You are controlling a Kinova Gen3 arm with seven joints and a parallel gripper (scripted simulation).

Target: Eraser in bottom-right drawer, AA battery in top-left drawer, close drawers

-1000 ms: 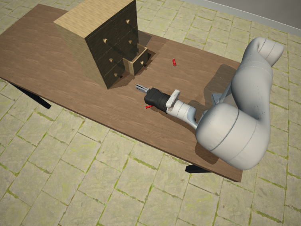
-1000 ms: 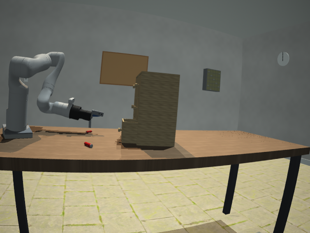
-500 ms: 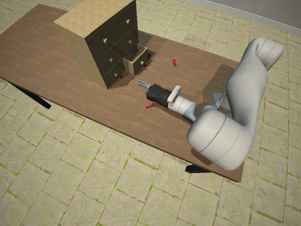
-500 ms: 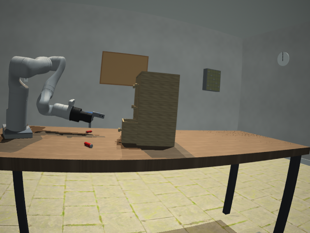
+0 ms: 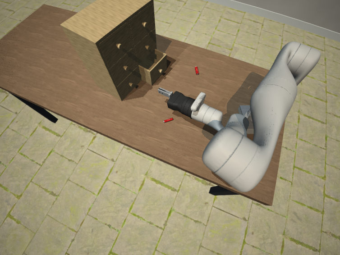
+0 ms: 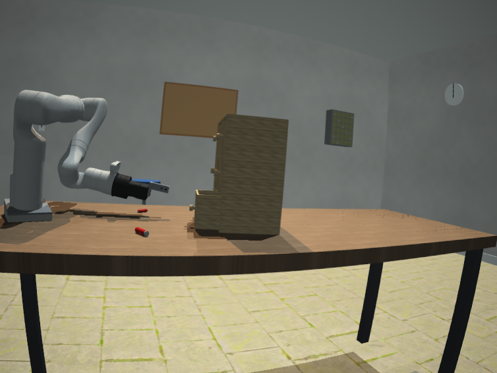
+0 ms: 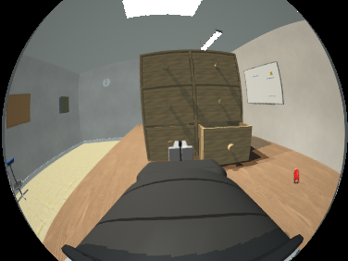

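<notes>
Currently, gripper closed, nothing held. Bottom-right drawer partly out; its floor is hidden. Can't locate the eraser. Two red cylinders on table; can't tell which is the AA battery.

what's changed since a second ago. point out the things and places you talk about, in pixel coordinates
The gripper (image 5: 159,89) (image 6: 167,188) (image 7: 180,147) moved right, as you face the drawers, uncovering the left battery (image 5: 168,120) (image 6: 142,210) in the top view. Nothing was grasped or released. The chest (image 5: 87,56) (image 6: 252,176) (image 7: 168,99), open drawer (image 5: 158,73) (image 6: 207,214) (image 7: 217,144) and both batteries stayed put.
</notes>
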